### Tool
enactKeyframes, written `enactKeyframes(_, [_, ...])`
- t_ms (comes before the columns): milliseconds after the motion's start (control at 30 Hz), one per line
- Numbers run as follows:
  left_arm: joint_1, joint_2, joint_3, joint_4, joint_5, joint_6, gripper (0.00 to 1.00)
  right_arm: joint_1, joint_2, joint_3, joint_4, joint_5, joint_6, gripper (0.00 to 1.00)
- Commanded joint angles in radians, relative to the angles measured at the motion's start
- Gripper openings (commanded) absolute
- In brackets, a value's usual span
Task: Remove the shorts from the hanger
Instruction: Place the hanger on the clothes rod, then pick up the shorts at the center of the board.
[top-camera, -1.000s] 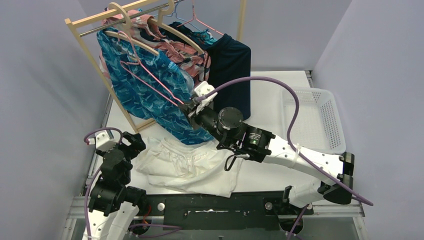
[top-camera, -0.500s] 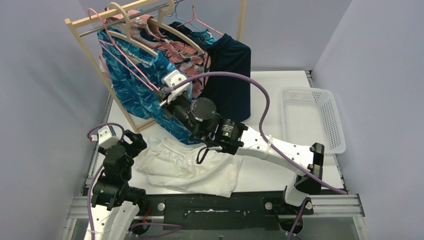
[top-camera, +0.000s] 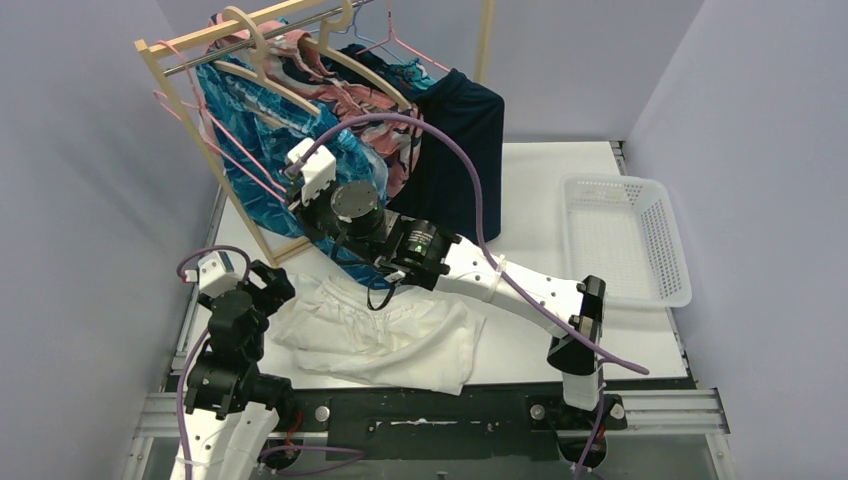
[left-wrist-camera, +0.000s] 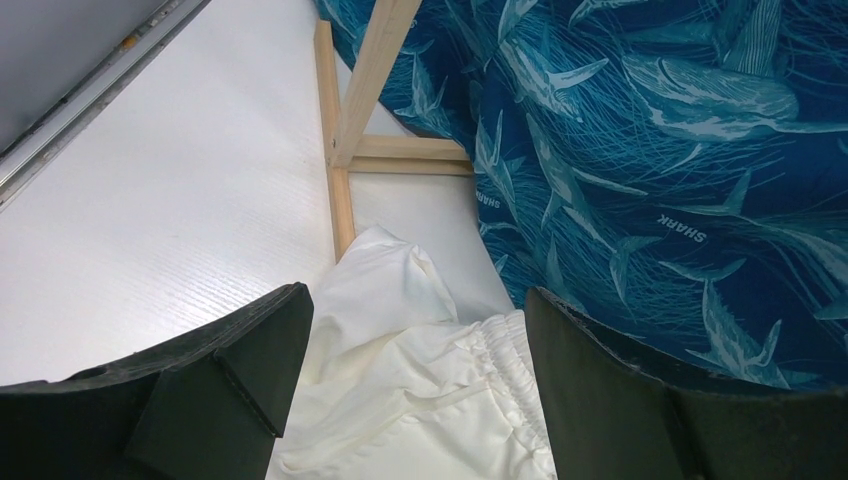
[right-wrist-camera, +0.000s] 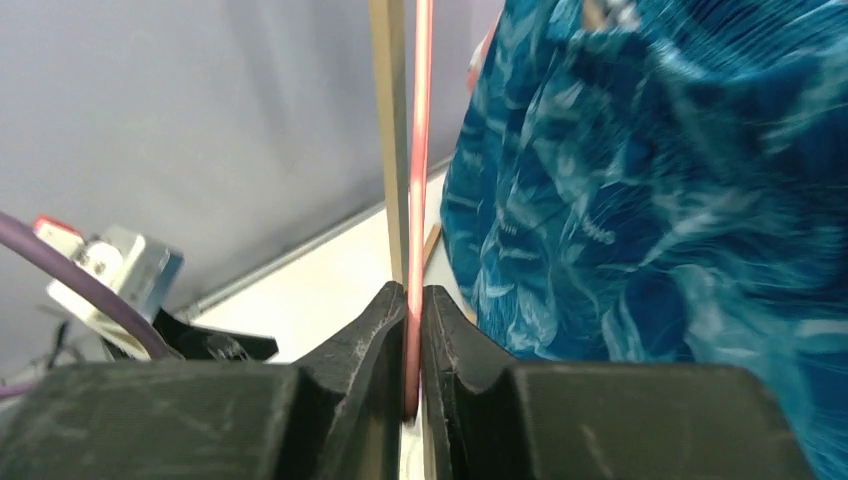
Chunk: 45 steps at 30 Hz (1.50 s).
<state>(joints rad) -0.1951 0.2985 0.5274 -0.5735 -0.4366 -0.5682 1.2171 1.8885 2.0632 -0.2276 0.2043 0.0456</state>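
The white bench (top-camera: 540, 190) fills the middle of the overhead view, with grey walls close on both sides and at the back. A wooden rack (top-camera: 175, 95) stands in the upper left, and its rail is crowded with clothes. The teal shark-print shorts (top-camera: 235, 120) hang nearest the left post, a pink-and-navy floral pair (top-camera: 370, 115) is behind them, and a dark navy pair (top-camera: 455, 150) hangs furthest right, reaching down to the bench. The white shorts (top-camera: 380, 335) are off the rack, lying crumpled at the lower centre, near the front edge.

A white basket (top-camera: 672, 235) sits at the right edge, well apart from the rack. Bare bench lies between it and the navy pair.

The right arm stretches diagonally from lower right up to the rack. Its right gripper (top-camera: 292, 195) is in front of the teal shorts, just beside the rack's left post. In the wrist view, the right gripper (right-wrist-camera: 412, 300) is pinched narrow on the thin pink wire hanger (right-wrist-camera: 420, 150), which runs straight up from between the fingers. Blue patterned fabric (right-wrist-camera: 650, 200) fills the right of that view, just beside the wire.

The left gripper (top-camera: 272, 285) sits low at the lower left with its fingers spread wide and gripping nothing. The white shorts' waistband (left-wrist-camera: 420, 380) lies below the gap, the rack's foot (left-wrist-camera: 340, 190) just beyond, and the shark print hangs to the right. Bare bench runs to the left rail.
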Motion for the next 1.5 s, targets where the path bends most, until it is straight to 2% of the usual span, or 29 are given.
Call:
enactKeyframes(0, [0.007,-0.004,0.005,0.067,0.018,0.011,0.78,-0.018,-0.089,-0.082,-0.011,-0.056,0.097,0.23])
enactKeyframes(133, [0.009,-0.004,0.000,0.073,0.036,0.016,0.78,-0.032,-0.167,-0.189,0.032,-0.078,0.103,0.48])
enactKeyframes(233, [0.008,-0.003,0.000,0.072,0.032,0.013,0.78,-0.036,-0.275,-0.357,0.118,-0.078,0.111,0.68])
enactKeyframes(400, [0.011,0.006,-0.003,0.075,0.033,0.013,0.78,-0.050,-0.436,-0.748,0.297,-0.050,0.129,0.83])
enactKeyframes(600, [0.013,0.010,-0.004,0.077,0.031,0.013,0.77,-0.074,-0.479,-1.022,0.307,-0.083,0.228,0.86])
enactKeyframes(800, [0.017,0.017,-0.004,0.077,0.031,0.011,0.78,-0.076,-0.437,-1.159,0.320,-0.126,0.346,0.90])
enactKeyframes(967, [0.020,0.022,-0.005,0.078,0.031,0.012,0.77,-0.077,-0.379,-1.119,0.285,-0.161,0.327,0.92])
enactKeyframes(1200, [0.030,0.031,-0.005,0.079,0.030,0.009,0.77,-0.091,-0.249,-0.987,0.256,-0.186,0.206,0.94])
enactKeyframes(1300, [0.039,0.049,-0.013,0.091,0.035,0.013,0.77,-0.128,-0.171,-0.919,0.234,-0.272,0.206,0.94])
enactKeyframes(1400, [0.054,0.067,-0.012,0.091,0.038,0.012,0.77,-0.150,-0.103,-0.911,0.258,-0.270,0.216,0.94])
enactKeyframes(1467, [0.062,0.070,-0.013,0.092,0.038,0.010,0.77,-0.170,-0.050,-0.914,0.267,-0.360,0.211,0.92])
